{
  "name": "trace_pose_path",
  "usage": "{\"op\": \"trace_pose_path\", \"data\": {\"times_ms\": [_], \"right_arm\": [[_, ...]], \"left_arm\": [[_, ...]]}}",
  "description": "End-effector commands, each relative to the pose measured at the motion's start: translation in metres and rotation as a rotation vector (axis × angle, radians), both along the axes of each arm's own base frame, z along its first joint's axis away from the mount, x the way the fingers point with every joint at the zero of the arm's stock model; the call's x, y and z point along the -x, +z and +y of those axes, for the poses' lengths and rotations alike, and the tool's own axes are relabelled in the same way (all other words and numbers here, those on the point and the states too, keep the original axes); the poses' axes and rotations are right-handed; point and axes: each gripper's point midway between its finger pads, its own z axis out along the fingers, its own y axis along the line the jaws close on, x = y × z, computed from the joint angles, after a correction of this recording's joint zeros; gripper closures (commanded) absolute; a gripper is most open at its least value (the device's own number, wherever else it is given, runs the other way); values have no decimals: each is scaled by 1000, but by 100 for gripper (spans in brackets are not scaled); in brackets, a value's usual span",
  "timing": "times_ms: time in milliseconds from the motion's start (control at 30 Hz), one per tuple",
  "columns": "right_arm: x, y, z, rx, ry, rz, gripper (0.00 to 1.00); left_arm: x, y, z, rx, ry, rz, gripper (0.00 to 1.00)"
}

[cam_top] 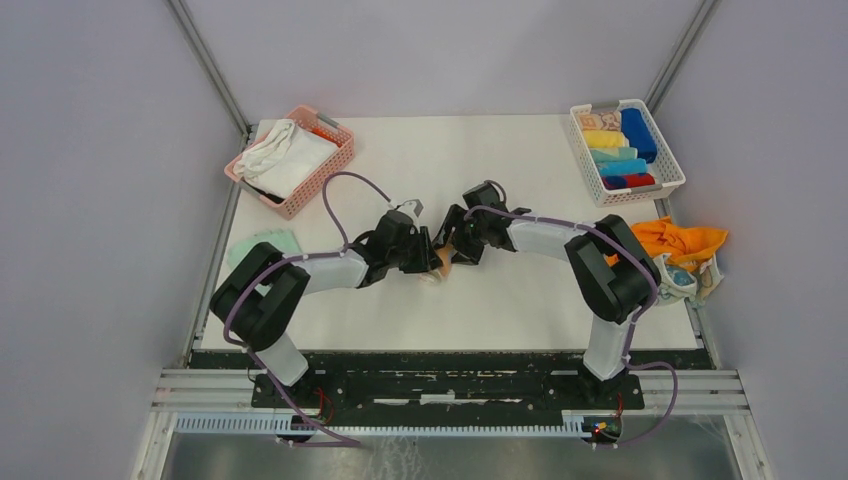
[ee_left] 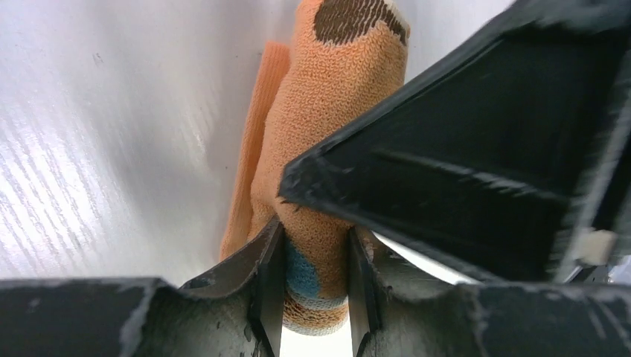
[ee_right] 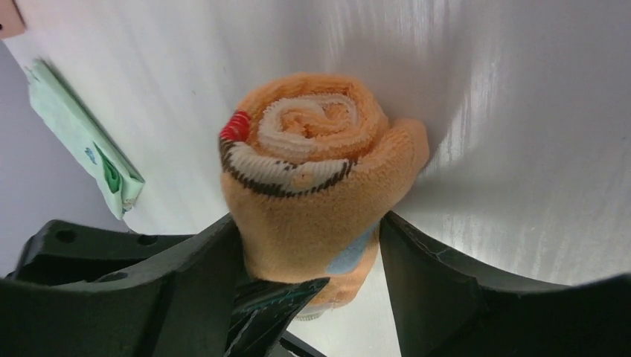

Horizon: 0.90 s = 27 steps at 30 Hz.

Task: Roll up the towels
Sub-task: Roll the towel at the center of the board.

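Note:
An orange towel [cam_top: 443,264] with brown, blue and white patterns is rolled into a tight cylinder at the middle of the white table [cam_top: 500,300]. My left gripper [cam_top: 430,257] is shut on one end of the roll; in the left wrist view its jaws [ee_left: 312,238] pinch the towel [ee_left: 335,97]. My right gripper [cam_top: 457,247] is part open around the other end; in the right wrist view its fingers [ee_right: 309,219] straddle the roll [ee_right: 312,163], whose spiral end faces the camera. The two grippers nearly touch.
A pink basket [cam_top: 325,178] at the back left holds white towels. A white basket [cam_top: 588,172] at the back right holds several rolled towels. A pile of orange and patterned towels [cam_top: 680,245] lies at the right edge. A folded green towel [cam_top: 268,243] lies at the left, also in the right wrist view [ee_right: 82,137].

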Motion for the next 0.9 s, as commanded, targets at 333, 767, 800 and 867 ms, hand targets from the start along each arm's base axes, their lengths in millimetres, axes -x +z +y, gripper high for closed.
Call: {"op": "trace_pose_path", "data": {"times_ms": [333, 767, 800, 867], "right_arm": [[33, -51, 24, 29, 102, 141, 38], [42, -69, 2, 208, 206, 101, 73], [40, -67, 1, 224, 214, 87, 73], [36, -63, -1, 245, 234, 63, 73]], "left_arm": [[45, -49, 4, -43, 18, 181, 59], [40, -1, -4, 66, 58, 43, 33], [40, 8, -1, 78, 70, 29, 31], [41, 21, 6, 92, 93, 10, 29]]}}
